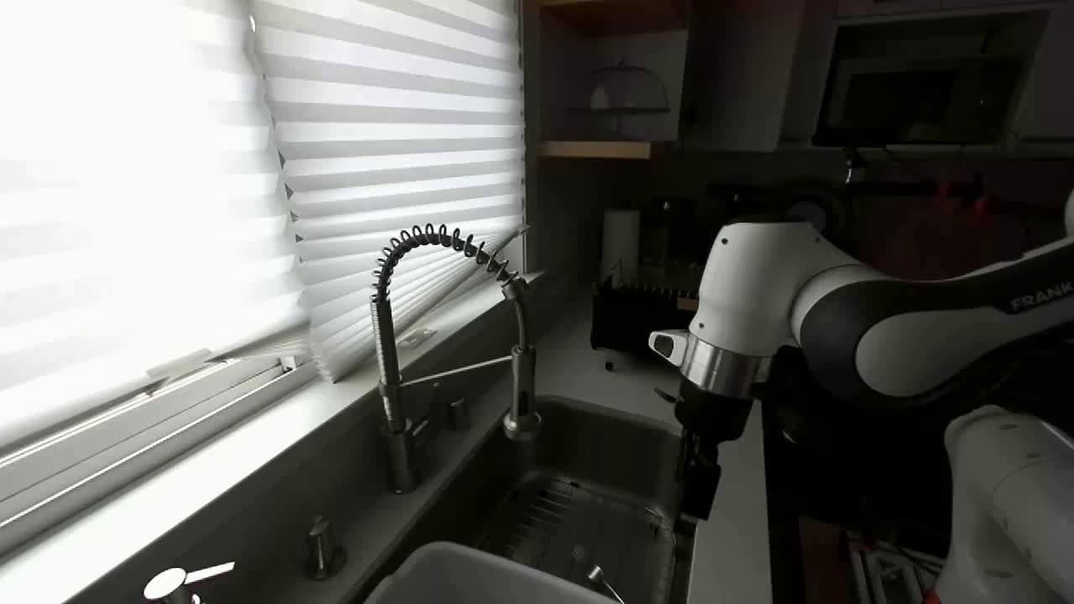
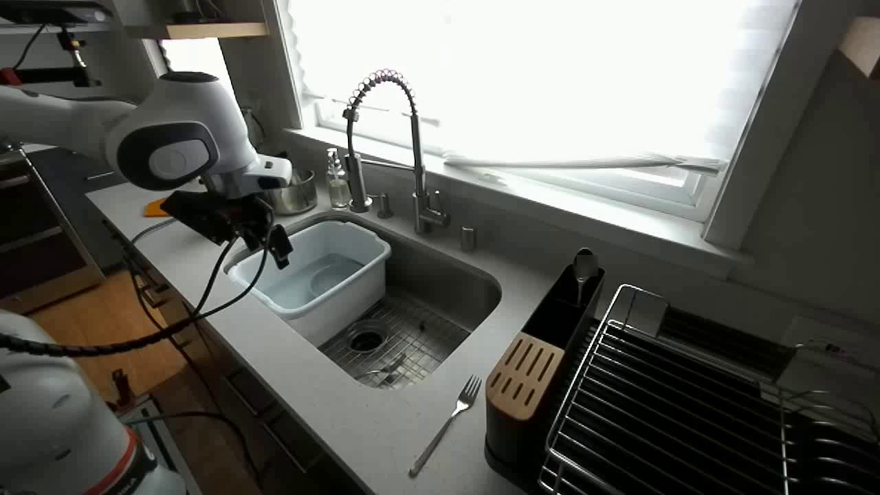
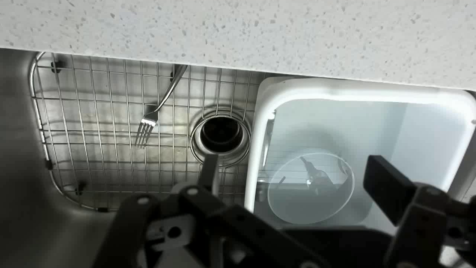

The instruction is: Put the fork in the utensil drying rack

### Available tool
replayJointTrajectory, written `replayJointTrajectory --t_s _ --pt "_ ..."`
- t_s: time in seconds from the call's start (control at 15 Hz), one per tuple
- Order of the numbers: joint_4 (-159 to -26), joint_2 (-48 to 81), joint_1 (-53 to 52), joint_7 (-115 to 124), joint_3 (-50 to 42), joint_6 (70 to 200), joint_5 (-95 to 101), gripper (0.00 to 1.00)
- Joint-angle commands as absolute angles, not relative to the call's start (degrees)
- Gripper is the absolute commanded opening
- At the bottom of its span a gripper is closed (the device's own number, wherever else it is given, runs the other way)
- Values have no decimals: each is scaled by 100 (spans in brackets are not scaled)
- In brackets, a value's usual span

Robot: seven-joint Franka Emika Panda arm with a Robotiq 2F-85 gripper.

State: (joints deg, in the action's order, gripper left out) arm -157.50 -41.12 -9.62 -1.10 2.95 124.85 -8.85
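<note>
A silver fork (image 3: 163, 100) lies on the wire grid in the sink, left of the drain in the wrist view; it also shows in both exterior views (image 1: 596, 575) (image 2: 390, 375). Another fork (image 2: 447, 426) lies on the counter beside the black utensil rack (image 2: 558, 313), which has a slotted wooden top at one end and a spoon standing in the other. The rack also shows in an exterior view (image 1: 638, 323), dark. My gripper (image 3: 292, 169) is open and empty above the white basin, well apart from both forks; it shows in both exterior views (image 1: 698, 491) (image 2: 251, 237).
The white basin (image 2: 344, 313) holds water and a clear round dish (image 3: 310, 219) in one end of the sink. The tall spring faucet (image 2: 416, 172) rises behind the sink. A wire dish rack (image 2: 660, 385) stands beside the utensil rack. A metal pot (image 2: 295, 194) and soap bottle (image 2: 337, 185) stand behind.
</note>
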Motion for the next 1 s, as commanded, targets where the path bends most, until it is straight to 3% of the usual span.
replayJointTrajectory --t_s 0.0,0.67,0.93 --pt "-15744 -4110 -936 -125 320 12465 -903 100" --pt "-15747 -4105 -936 -125 320 12464 -903 100" --pt "-15484 -3626 -352 30 210 12402 -480 100"
